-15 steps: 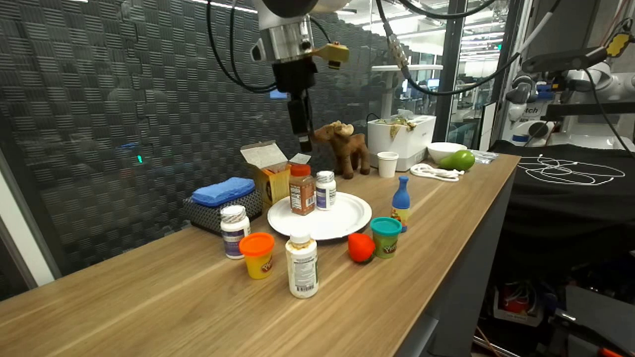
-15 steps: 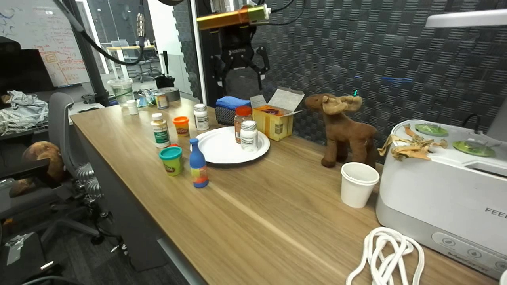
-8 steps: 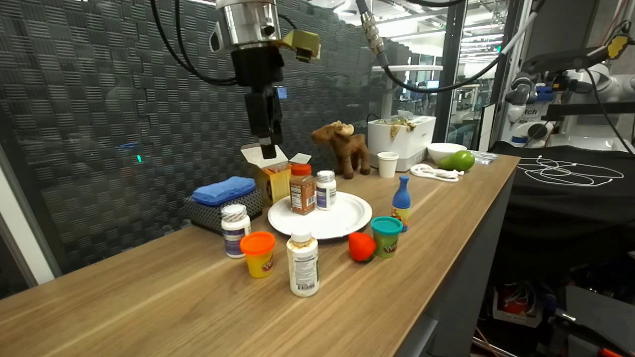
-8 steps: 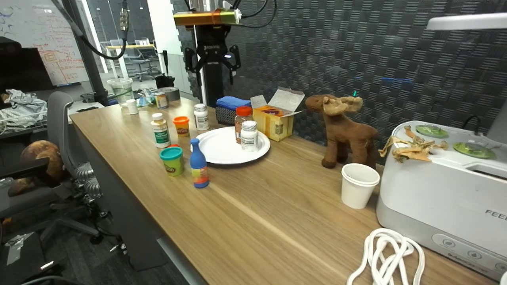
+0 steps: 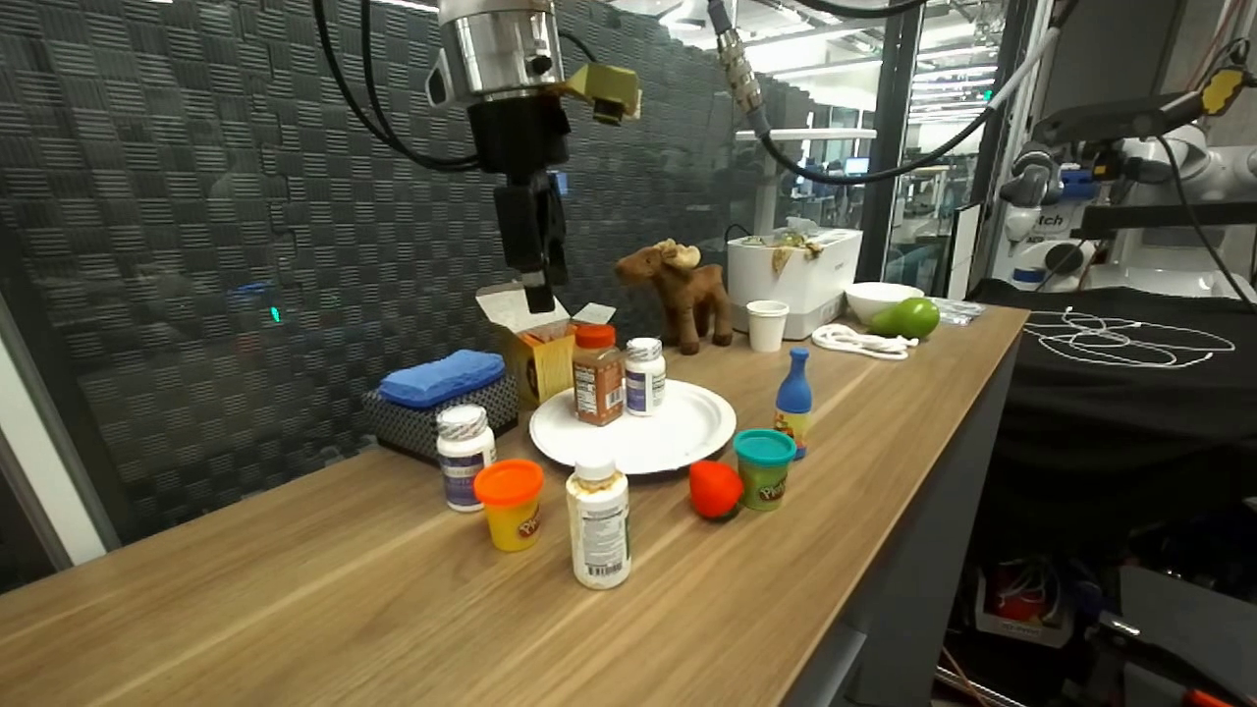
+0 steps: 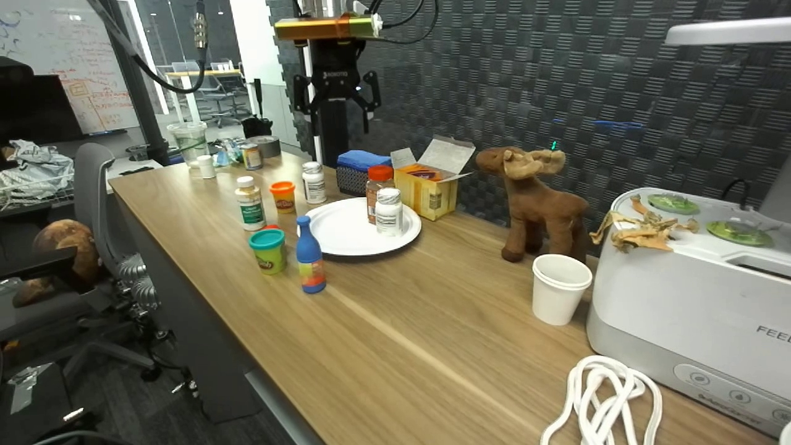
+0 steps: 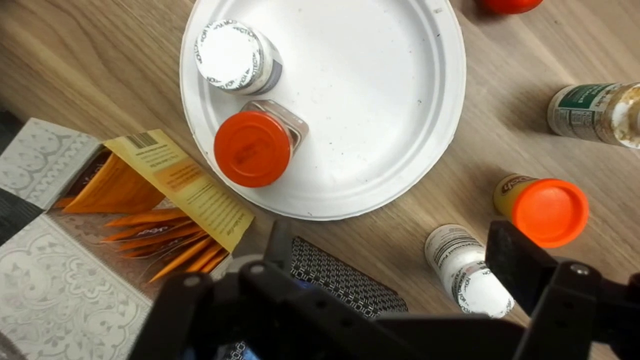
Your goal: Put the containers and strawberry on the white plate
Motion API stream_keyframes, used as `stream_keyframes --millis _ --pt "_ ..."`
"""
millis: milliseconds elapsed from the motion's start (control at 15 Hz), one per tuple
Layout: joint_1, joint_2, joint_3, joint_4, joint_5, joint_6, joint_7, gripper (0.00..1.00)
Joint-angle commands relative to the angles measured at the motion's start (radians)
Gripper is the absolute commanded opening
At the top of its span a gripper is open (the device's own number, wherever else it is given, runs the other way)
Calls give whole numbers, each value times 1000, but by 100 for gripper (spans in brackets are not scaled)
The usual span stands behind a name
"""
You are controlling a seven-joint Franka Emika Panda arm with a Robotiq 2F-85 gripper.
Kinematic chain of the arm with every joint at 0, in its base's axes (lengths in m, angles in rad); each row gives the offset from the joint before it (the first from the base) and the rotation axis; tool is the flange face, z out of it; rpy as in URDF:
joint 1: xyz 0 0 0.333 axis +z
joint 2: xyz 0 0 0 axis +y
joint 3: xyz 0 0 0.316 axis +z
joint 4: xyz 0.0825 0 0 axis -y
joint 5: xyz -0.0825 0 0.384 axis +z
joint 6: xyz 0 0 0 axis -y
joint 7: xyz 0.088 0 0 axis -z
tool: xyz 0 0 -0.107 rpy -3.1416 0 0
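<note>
On the worktop (image 5: 295,599), the white plate (image 7: 365,90) is cut off in the wrist view. Overhead, the end effector (image 6: 340,128) is held, fingers parted. A jar (image 7: 251,149) and bottle (image 7: 240,57) are borne on the plate; behind a teal-lidded tub (image 6: 268,253) in an exterior view, the strawberry (image 5: 715,489) on the worktop is mostly hidden

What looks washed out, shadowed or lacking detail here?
Wrist view: the white plastic bottle on the round white plate looks washed out on top, inside its printed edge; a soft shadow lies beside the white, green-labelled bottle. In an exterior view, the rounded red strawberry looks flat, with little detail.
</note>
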Motion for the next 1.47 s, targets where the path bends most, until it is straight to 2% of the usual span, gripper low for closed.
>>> stream_keyframes --millis 0,133,733,933,1400 --pt "36 4 -16 13 -32 -6 84 100" --pt "61 7 -12 23 -30 -26 158 100" --pt "197 41 -46 4 -143 37 565 100" --pt "180 88 -25 15 -85 40 529 100" --pt "149 150 -11 16 1 175 445 100"
